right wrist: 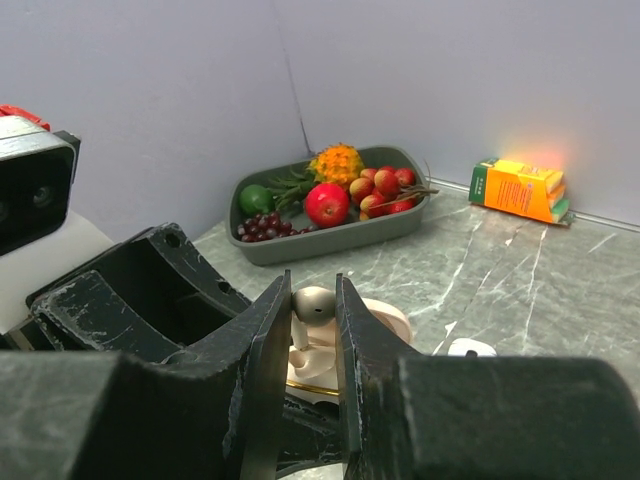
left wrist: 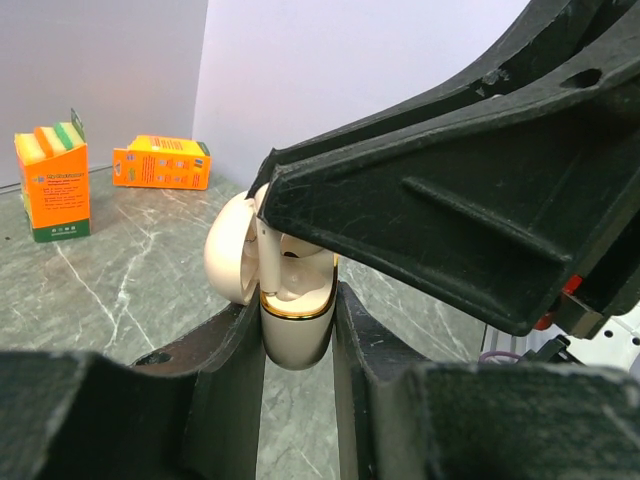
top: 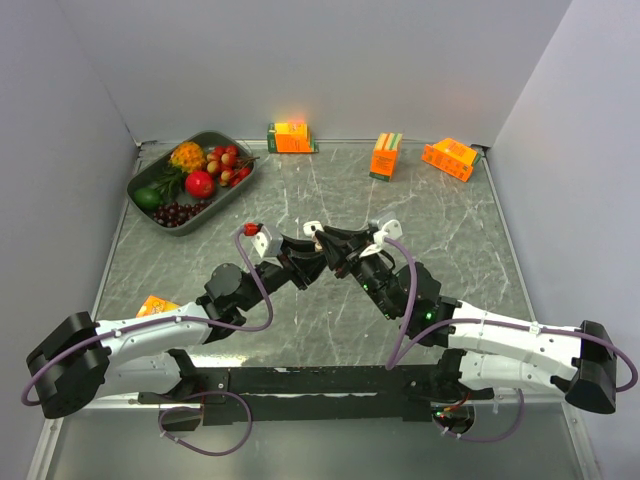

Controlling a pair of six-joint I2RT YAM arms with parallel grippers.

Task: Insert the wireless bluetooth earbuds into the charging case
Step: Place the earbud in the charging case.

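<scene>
My left gripper (left wrist: 298, 305) is shut on the charging case (left wrist: 297, 330), a pale-beige shell with a gold rim, held upright above the table with its lid (left wrist: 228, 250) open. My right gripper (right wrist: 313, 300) is shut on a stemmed earbud (right wrist: 314, 304) and holds it right over the case's opening (right wrist: 320, 365). Its stem (left wrist: 270, 262) points down into the case. A small white object (right wrist: 471, 348) lies on the table beyond. In the top view both grippers meet at mid-table, left (top: 310, 251) and right (top: 330, 244); the case and earbud are hidden between them.
A grey tray (top: 146, 212) of fruit stands at the back left. Orange cartons stand along the back wall (top: 291, 137), (top: 385, 155), (top: 450, 158), and one lies by the left arm (top: 157, 306). Walls close in the table on three sides.
</scene>
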